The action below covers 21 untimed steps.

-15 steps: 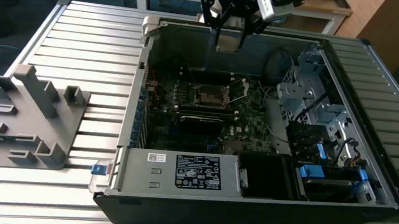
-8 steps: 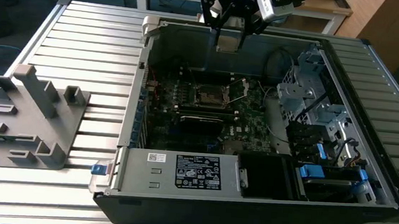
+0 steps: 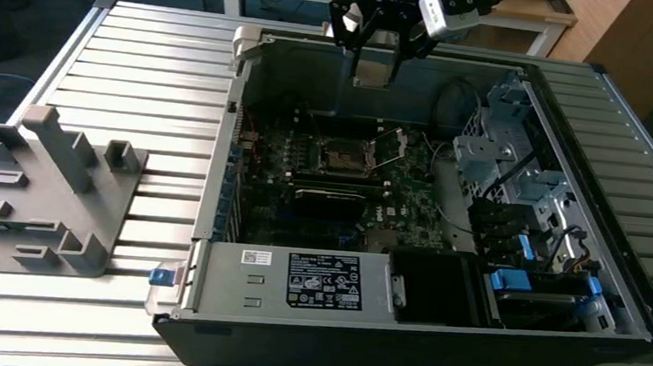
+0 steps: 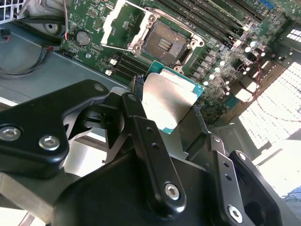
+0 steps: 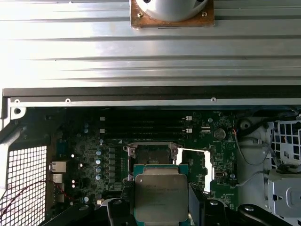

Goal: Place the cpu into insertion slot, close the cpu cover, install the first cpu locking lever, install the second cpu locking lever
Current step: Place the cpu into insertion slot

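Black metal fingers (image 4: 141, 127) are seen nearest in the second wrist view, where the gripper (image 4: 165, 120) is clamped on the cpu (image 4: 170, 94). The chip is pinched by two opposite edges, with its dull silvery top turned to the camera and a green rim showing around it. It is held in the air, apart from the board below.

Beyond the chip, the insertion slot (image 4: 164, 42) lies uncovered, and its dark contact field is framed by a thin silvery rim. Nothing is seated in it. Just beside the slot, the cpu cover (image 4: 108, 23) is swung up on its hinge, so that green circuitry is seen through its square window. A round coin battery (image 4: 83, 37) is set in the motherboard (image 4: 221, 61) near the raised cover.

In the first wrist view the chip is seen just in front of the socket, and long black memory slots (image 5: 141, 125) are ranged behind it.

In the exterior view the gripper is poised high over the far part of the open computer case (image 3: 212, 226). A grey white-labelled box (image 3: 295, 281) is mounted along the case's near side. The case is laid on a slatted metal table (image 3: 137, 63), where a grey fixture (image 3: 46, 196) stands at the exterior view's left.
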Motion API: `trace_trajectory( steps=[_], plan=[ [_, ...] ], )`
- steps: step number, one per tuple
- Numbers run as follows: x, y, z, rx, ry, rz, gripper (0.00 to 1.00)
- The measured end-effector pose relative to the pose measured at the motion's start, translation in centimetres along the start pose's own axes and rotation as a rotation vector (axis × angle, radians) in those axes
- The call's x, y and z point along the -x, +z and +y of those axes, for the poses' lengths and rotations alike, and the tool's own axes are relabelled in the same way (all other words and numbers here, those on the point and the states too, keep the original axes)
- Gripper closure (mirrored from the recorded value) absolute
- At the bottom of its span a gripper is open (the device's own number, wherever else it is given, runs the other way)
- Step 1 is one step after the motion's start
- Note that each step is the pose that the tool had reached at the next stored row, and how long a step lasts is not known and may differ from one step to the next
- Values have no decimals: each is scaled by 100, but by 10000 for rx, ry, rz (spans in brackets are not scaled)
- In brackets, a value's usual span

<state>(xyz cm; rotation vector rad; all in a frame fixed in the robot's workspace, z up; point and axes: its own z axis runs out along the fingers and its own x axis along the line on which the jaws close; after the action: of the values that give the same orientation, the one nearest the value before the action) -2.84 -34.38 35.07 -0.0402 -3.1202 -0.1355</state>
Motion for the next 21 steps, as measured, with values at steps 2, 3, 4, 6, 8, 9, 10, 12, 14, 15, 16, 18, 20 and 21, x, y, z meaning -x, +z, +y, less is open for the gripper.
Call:
trace_trajectory(
  steps=[2,3,4,6,8,9,10,12,14,15,16,18,20,21],
  plan=[
    [0,1,0,1,-1,0,46],
    [0,2,0,1,-1,0,46],
    [0,2,0,1,-1,0,46],
    [0,2,0,1,-1,0,46],
    [0,2,0,1,-1,0,46],
    [0,2,0,1,-1,0,46],
    [0,2,0,1,-1,0,46],
    [0,2,0,2,-1,0,46],
    [0,11,-1,10,-1,-2,46],
    [0,23,-2,11,-1,-2,46],
    [1,37,-4,8,-1,0,46],
    [1,71,-7,10,-1,-1,46],
    [2,93,-8,11,-1,0,46],
    [2,95,-8,9,-1,0,46]
  ],
)
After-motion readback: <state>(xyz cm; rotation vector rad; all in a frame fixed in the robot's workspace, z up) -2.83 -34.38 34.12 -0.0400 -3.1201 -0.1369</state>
